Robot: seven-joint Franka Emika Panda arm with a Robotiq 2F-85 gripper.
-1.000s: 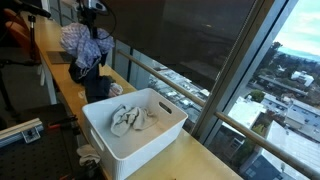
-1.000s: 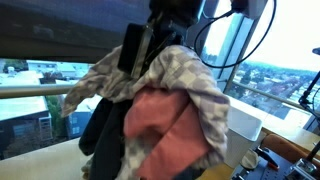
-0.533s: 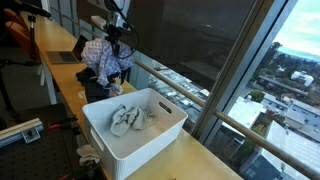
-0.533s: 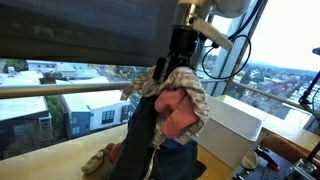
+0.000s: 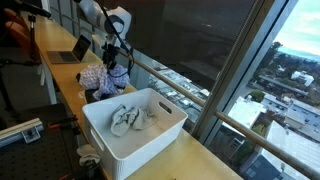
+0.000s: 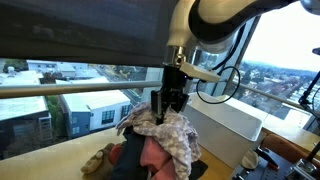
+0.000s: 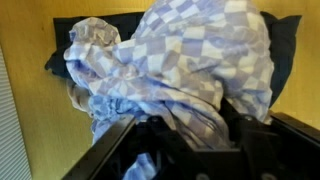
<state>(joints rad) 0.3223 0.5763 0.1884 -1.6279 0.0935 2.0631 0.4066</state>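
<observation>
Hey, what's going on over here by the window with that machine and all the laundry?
A robot arm is reaching down onto a pile of clothes on the wooden counter by the window. Its jaws sit on a blue-and-white checkered cloth at the top of the pile; whether they grip it is unclear. Beside the pile stands a white bin with a few pale cloth pieces inside.

An office high in a tower: a long wooden desk (image 5: pixel 60 80) with a laptop (image 5: pixel 72 54) runs beside tall windows (image 5: pixel 195 45) over city rooftops (image 5: pixel 292 140)
</observation>
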